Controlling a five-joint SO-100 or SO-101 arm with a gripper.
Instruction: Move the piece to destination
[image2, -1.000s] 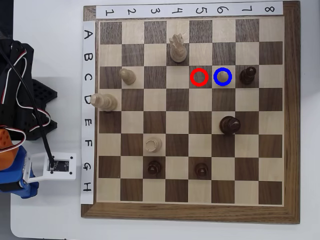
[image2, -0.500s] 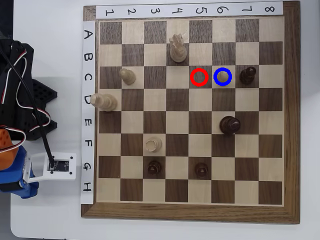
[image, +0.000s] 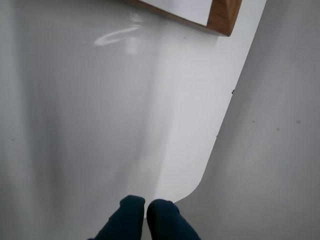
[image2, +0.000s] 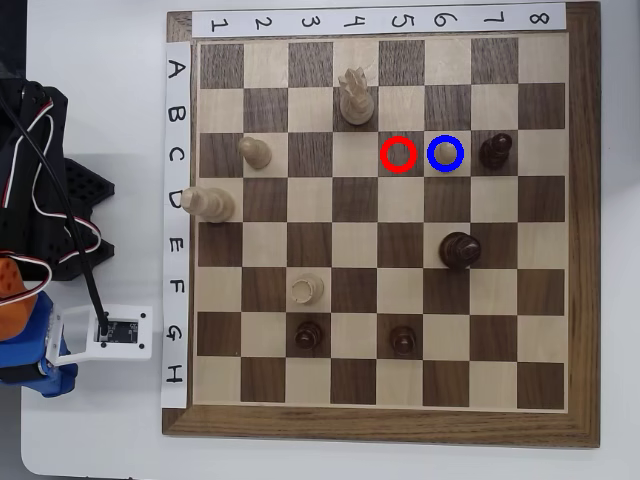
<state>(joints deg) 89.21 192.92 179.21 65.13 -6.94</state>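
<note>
White surface (image2: 100, 440) carries a wooden chessboard (image2: 585, 230) in the overhead view, its rows lettered down the left edge and its columns numbered along the far edge. Inside the blue ring (image2: 445, 153), on a light square in row C, a small pale round top shows, which reads as the pawn (image2: 445, 154) already standing at its destination; the red ring (image2: 398, 154) on the dark square just left of it looks empty. A dark piece (image2: 495, 151) stands just right of the blue ring, and another, larger dark piece (image2: 459, 250) sits nearer, well apart. Other pale pieces stand over on the left half of the board. The arm is parked off the board at the left, its black, blue and orange parts (image2: 25, 330) and white camera mount showing at the frame edge. In the wrist view the claw (image: 146, 210) hangs over bare surface near a board corner (image: 225, 17), its two dark blue fingertips pressed together and holding nothing. By my reading the move is finished, so the main risk is a needless return: a reach back toward the blue ring could clip the dark piece beside it or tip the pawn off its square, and the closed claw would push rather than grasp
</note>
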